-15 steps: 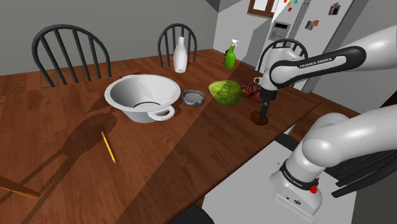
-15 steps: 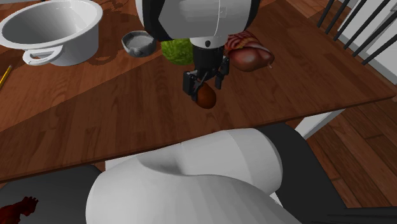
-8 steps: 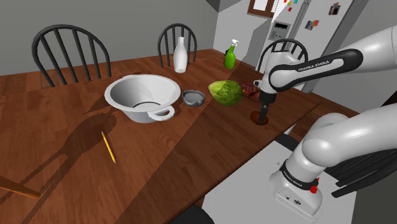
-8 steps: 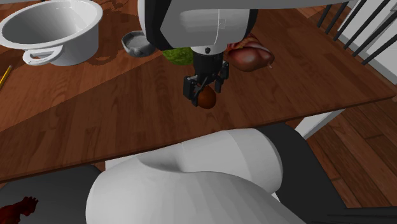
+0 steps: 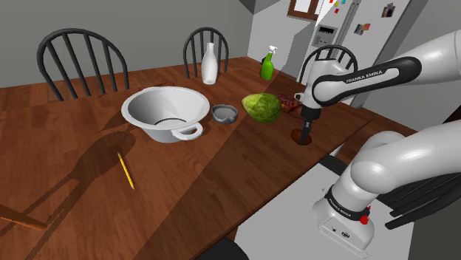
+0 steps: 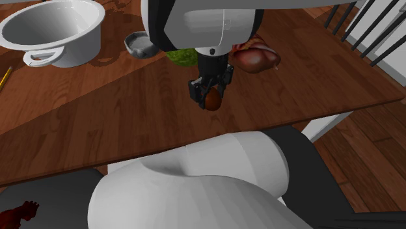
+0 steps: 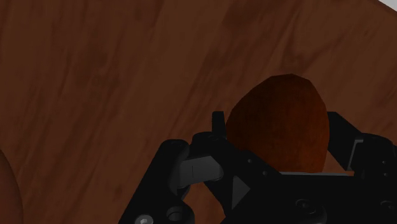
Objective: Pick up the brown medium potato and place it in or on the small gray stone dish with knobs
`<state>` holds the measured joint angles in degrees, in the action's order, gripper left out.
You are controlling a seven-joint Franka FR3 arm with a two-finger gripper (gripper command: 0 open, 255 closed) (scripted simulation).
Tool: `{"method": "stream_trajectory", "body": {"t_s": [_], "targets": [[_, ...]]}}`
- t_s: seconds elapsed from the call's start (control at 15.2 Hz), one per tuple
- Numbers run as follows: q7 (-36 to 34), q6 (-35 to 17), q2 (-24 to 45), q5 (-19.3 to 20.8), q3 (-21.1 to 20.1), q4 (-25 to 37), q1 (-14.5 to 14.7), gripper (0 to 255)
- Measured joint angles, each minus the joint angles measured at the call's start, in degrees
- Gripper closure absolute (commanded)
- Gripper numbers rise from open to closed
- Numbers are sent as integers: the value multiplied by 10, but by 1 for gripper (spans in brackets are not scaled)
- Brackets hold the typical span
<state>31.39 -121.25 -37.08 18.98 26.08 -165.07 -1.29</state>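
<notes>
The end effector [image 6: 211, 96] gripped the brown potato [image 7: 280, 124] low by the desk's [image 5: 222, 170] near edge; it likely needed lifting clear before crossing toward the shoulder view's left, past the cabbage [image 5: 261, 108], to the gray dish [image 5: 224, 112].

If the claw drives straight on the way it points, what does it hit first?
The claw points down, shut on the brown potato. Straight on, the potato would likely press into the wooden table just below; nothing else is in line. The remaining gap is hard to judge.
</notes>
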Motion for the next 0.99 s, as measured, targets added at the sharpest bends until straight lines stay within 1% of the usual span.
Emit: {"method": "stream_trajectory", "body": {"t_s": [0.26,0.4,0.99], "targets": [[0,0,0,0,0,0,0,255],[0,12,-8,-2,-3,4,0,255],[1,103,-57,-18,-26,47,0,255]]}}
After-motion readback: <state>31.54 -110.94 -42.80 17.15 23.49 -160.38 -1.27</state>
